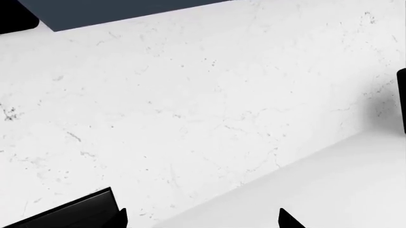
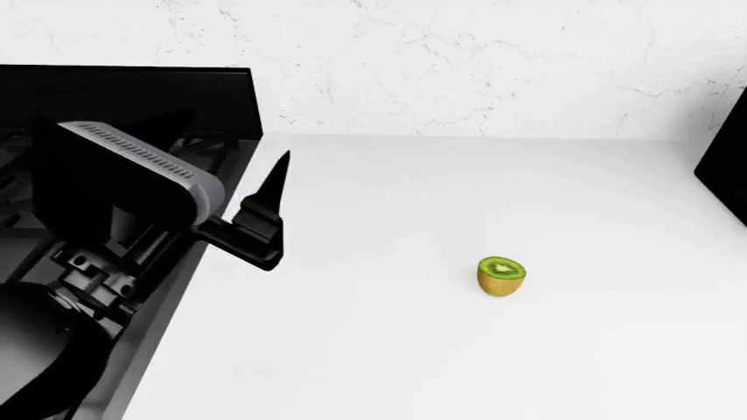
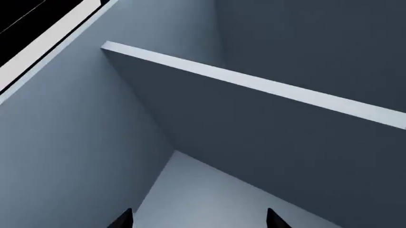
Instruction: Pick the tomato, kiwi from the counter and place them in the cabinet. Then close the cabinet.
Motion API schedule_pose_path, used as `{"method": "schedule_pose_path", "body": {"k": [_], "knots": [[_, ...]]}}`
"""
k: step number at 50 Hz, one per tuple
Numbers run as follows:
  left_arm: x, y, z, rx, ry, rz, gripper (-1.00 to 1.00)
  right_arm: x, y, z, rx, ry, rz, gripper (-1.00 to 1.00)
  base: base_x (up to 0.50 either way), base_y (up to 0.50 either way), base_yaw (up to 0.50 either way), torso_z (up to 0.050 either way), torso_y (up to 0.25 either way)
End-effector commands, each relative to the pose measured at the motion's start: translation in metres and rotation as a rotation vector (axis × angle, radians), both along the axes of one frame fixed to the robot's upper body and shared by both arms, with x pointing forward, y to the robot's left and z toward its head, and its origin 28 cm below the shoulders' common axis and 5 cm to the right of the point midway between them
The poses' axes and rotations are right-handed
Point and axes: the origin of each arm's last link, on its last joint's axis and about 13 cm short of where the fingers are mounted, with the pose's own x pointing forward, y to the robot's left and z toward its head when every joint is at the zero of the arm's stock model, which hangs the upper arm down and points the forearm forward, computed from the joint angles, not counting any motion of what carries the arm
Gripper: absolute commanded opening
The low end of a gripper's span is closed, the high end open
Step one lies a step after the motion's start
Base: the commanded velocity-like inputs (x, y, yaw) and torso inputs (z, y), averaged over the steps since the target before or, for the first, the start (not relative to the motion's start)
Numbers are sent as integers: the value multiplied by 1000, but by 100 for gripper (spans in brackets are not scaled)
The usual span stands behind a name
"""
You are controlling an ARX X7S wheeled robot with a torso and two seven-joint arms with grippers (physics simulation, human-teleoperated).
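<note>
Kiwi point(image 2: 501, 276): small halved fruit, yellowish-brown skin, bright green cut face with a pale centre, cut face turned up and slightly toward the camera. Casts a faint shadow.
Kiwi, location: on the white table point(image 2: 386, 350), out in the open, well right of the stove and well apart from the left gripper.
Tomato: in none of the three views.
Table: broad, smooth, plain white; meets a white veined wall point(image 2: 467, 61) at the back.
Stove point(image 2: 70, 289): black, at the head view's left; grates and a round dark part only partly readable behind the arm.
Left gripper point(image 2: 266, 210): black, raised beside the stove's right edge above the table, holding nothing. In the left wrist view only two dark finger tips show, one on each side and set wide apart, with veined wall and white table between them.
Right gripper point(image 3: 198, 219): out of the head view. The right wrist view shows just two small dark tips, well separated, nothing between them.
Cabinet point(image 3: 76, 142): blue-grey interior in the right wrist view, with a lighter-edged shelf point(image 3: 266, 88) crossing it and a pale floor below; door not visible.
Dark object point(image 2: 726, 166): black, cut off by the head view's right border; what it is cannot be told.
</note>
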Motion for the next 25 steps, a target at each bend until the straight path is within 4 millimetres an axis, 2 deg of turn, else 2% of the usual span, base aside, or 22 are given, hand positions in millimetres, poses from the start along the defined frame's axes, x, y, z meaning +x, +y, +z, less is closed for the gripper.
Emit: {"method": "schedule_pose_path", "body": {"k": [1, 25], "knots": [[1, -1, -2, -1, 3, 1, 100, -14, 3, -10, -44, -60, 173, 100, 0, 0, 0, 0, 0], [2, 0, -6, -2, 8, 5, 100, -30, 12, -31, -116, 0, 489, 100, 0, 0, 0, 0, 0]]}}
